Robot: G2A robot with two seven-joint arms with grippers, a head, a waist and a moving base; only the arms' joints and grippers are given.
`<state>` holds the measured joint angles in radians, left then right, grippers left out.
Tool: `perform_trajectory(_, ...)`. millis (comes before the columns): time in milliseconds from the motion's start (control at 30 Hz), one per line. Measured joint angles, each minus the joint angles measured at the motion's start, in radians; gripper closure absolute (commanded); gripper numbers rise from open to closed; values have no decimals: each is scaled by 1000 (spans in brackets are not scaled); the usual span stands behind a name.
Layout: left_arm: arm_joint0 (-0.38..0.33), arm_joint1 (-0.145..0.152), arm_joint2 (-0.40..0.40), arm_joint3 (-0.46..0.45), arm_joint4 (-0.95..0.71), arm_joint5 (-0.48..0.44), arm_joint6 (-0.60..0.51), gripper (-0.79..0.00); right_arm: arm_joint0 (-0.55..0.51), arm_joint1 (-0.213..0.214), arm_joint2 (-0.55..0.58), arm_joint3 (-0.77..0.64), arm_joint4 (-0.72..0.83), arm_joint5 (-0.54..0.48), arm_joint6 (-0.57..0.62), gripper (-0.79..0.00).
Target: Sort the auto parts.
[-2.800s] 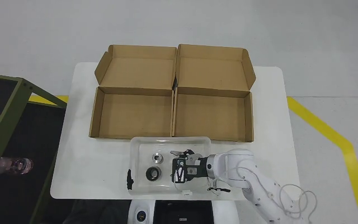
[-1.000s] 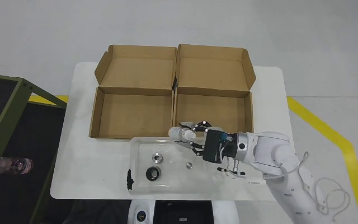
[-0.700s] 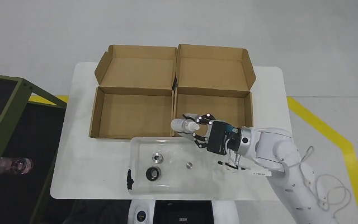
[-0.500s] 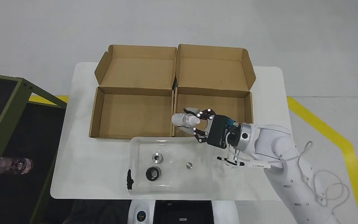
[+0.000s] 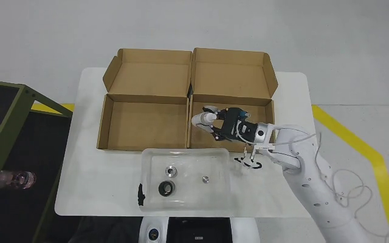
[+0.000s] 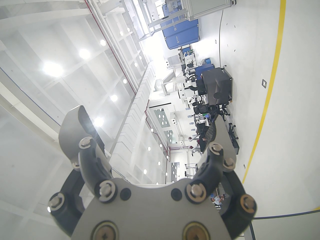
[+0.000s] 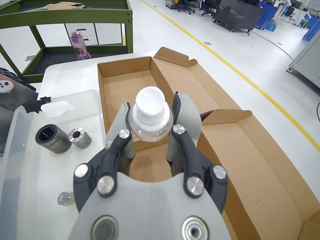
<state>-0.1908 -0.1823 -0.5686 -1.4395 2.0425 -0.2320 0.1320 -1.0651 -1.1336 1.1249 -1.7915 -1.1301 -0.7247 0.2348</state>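
Note:
My right gripper (image 5: 213, 123) (image 7: 152, 122) is shut on a small clear bottle with a white cap (image 5: 204, 117) (image 7: 150, 106). It holds the bottle over the left side of the right cardboard box (image 5: 230, 124) (image 7: 245, 156). The left cardboard box (image 5: 146, 124) (image 7: 125, 83) lies open beside it. In the clear plastic bin (image 5: 149, 159) (image 7: 15, 126) lie a dark bearing sleeve (image 5: 165, 189) (image 7: 51, 138), a silver cylinder (image 5: 171, 171) (image 7: 80, 137) and a small silver piece (image 5: 206, 179) (image 7: 65, 198). My left gripper (image 6: 147, 121) is open, holds nothing and points out across the room.
Both boxes have their lids (image 5: 231, 67) folded back toward the far table edge. A green cart (image 5: 12, 121) (image 7: 62, 8) stands left of the white table (image 5: 85, 170). A black scrap (image 7: 37, 103) sits on the bin's rim.
The right gripper has lifted the bottle out of the bin and carried it away from the robot to above the right box. The other parts in the bin have stayed put.

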Motion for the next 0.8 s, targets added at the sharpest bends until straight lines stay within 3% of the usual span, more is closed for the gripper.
perform_trajectory(367, 0, 0, 0, 0, 0, 0, 0, -785, 114, -19, -70, 152, -3, 43, 83, 0)
perform_trajectory(800, 0, 0, 0, 0, 0, 0, 0, -785, 209, -52, -175, 342, -31, 92, 90, 0)
